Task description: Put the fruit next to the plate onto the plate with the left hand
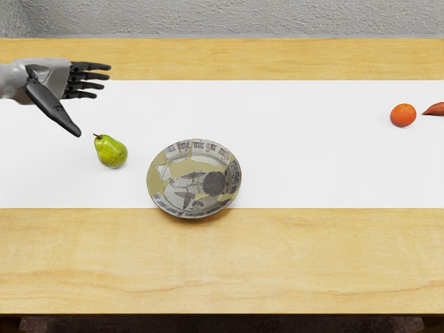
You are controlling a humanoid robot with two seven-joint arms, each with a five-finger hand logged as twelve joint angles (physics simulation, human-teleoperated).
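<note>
Left hand [61, 87] in the upper left of the frame, on a grey arm entering from the left edge. Fingers [90, 76] straight and spread apart, pointing right; thumb [57, 111] stretched down and to the right. Open, gripping nothing. Hangs over the upper left part of the white cloth [312, 152], thumb tip ending just up and left of the pear, not touching it.

Below and right of the hand, left of centre: green pear [110, 151], yellow-green, short dark stem at its top left, lying on the cloth. Near the plate's left side but apart from it, a strip of cloth showing between the two. Not on the plate.

Next, slightly left of centre: round plate [152, 182], shiny and metallic-looking, with dark lettering along its upper inner rim and a darker pattern in the middle. Sits on the lower part of the cloth, lower edge reaching past the cloth's border onto the wood.

Under everything, a light wooden table [222, 257], seen as bands above and below the cloth.

Far right, upper part of the frame: small orange [403, 114] on the cloth, well apart from the plate. Just beside it, at the very right edge, a reddish-brown pointed thing [436, 109], cut off by the frame; kind hard to tell.
</note>
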